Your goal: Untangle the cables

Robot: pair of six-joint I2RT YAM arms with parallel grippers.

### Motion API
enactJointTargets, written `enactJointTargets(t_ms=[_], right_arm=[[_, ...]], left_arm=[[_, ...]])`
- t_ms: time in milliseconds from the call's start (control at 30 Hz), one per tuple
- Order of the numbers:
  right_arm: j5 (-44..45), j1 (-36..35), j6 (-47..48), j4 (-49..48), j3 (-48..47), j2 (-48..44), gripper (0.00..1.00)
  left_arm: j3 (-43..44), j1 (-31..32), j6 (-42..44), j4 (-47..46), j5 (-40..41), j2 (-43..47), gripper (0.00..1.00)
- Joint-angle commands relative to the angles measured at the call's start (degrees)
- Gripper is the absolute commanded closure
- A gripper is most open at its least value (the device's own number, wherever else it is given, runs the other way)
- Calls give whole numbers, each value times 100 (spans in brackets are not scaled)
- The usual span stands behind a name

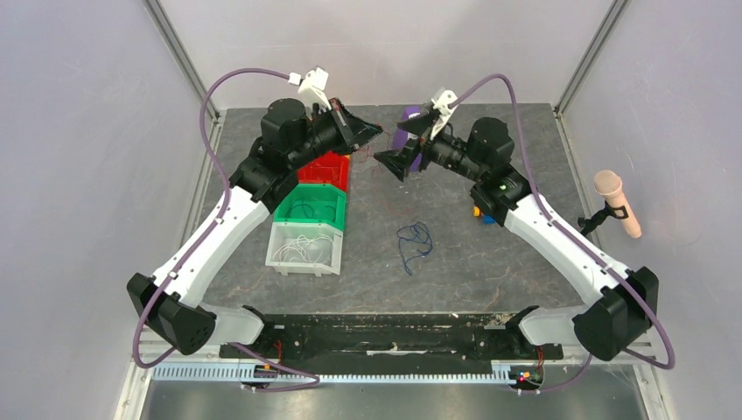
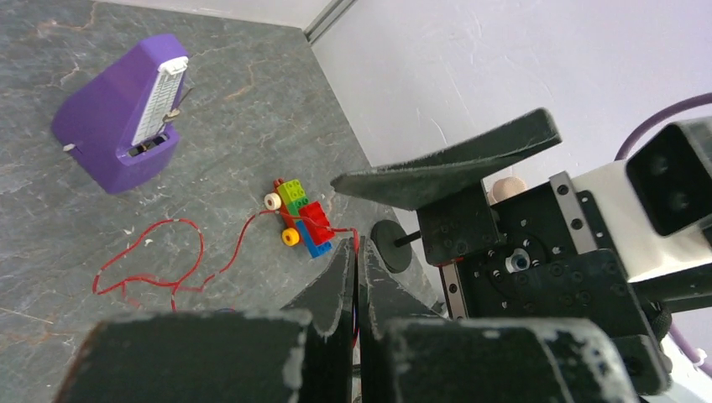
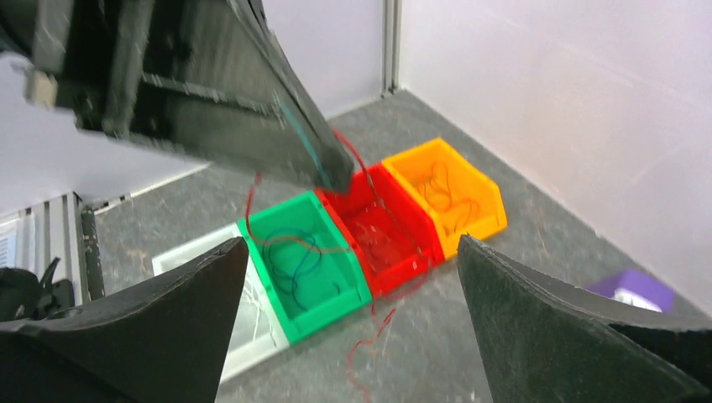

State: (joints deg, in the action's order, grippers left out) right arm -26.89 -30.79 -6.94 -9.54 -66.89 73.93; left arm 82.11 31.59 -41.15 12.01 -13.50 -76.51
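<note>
My left gripper (image 1: 374, 132) is raised above the back of the table and shut on a thin red cable (image 2: 172, 262). The cable hangs from its closed tips (image 2: 356, 252) and trails in loops on the grey table. In the right wrist view the red cable (image 3: 379, 329) drops from the left gripper (image 3: 332, 170) to the table in front of the bins. My right gripper (image 1: 390, 163) is open and empty, facing the left gripper from close by. A loose blue cable (image 1: 414, 241) lies on the table in the middle.
A row of bins stands at the left: white (image 1: 304, 251), green (image 1: 308, 206), red (image 1: 325, 170), and orange (image 3: 445, 190) at the back, each holding cables. A purple block (image 2: 126, 113) sits at the back middle and a brick toy (image 2: 302, 220) at the right, about halfway back. A microphone (image 1: 618, 202) stands at the right edge.
</note>
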Motion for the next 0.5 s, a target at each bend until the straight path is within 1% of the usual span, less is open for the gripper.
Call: enactJointTargets(t_ms=[0, 133, 333, 367, 400, 467], right_arm=[[-179, -234, 20, -655, -600, 209, 2], [-186, -401, 370, -594, -579, 274, 2], [465, -450, 880, -503, -523, 368, 2], [564, -467, 965, -511, -497, 365, 4], [598, -472, 1003, -538, -460, 353, 9], [595, -476, 1019, -563, -426, 358, 26]], left_arm=[[-27, 114, -332, -185, 151, 40, 98], [-78, 145, -408, -342, -63, 29, 98], [-247, 161, -732, -640, -662, 78, 98], [-264, 169, -772, -695, -766, 83, 98], [-270, 180, -827, -731, -839, 81, 98], [-291, 189, -906, -832, -887, 92, 98]])
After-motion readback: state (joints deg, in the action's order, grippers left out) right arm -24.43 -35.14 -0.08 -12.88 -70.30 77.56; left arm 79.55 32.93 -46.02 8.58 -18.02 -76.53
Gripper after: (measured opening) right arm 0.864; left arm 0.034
